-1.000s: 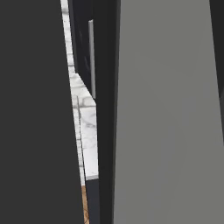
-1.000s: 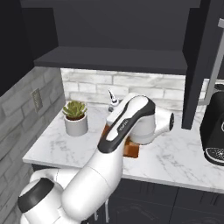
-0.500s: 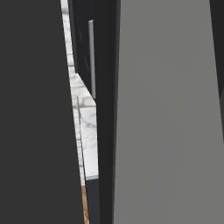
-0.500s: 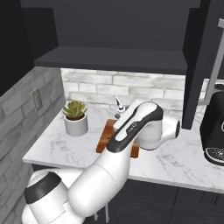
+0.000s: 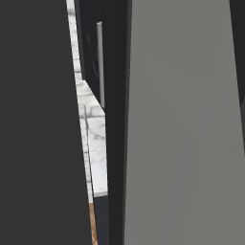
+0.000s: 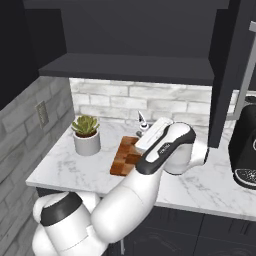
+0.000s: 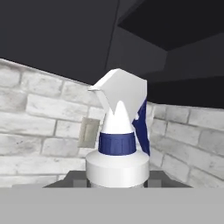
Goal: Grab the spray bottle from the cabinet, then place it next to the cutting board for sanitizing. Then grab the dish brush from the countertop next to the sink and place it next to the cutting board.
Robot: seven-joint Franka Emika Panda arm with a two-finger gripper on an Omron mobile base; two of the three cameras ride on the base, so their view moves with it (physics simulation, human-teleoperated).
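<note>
My gripper [image 7: 117, 181] is shut on the spray bottle [image 7: 118, 144], gripping its white body below the blue collar. In the hand view its white trigger nozzle stands upright against the grey brick wall. In the right base view the nozzle tip of the spray bottle [image 6: 141, 120] pokes up behind my wrist, above the far right part of the cutting board [image 6: 125, 156]. The brown patchwork board lies on the marble countertop [image 6: 65, 167], partly hidden by my forearm. The black cabinet [image 6: 125, 67] hangs overhead with its door [image 6: 232, 70] swung open at the right. The dish brush and the sink are out of view.
A potted succulent [image 6: 86, 134] stands left of the board. A black coffee machine [image 6: 245, 150] sits at the right under the open door. A wall outlet [image 6: 42, 114] is on the left brick wall. Dark panels [image 5: 182, 124] stand close in the left base view, with a countertop sliver [image 5: 95, 143] between them.
My arm has carried the spray bottle to the right and a little lower, and more of the cutting board's left side shows. The grip is unchanged.
</note>
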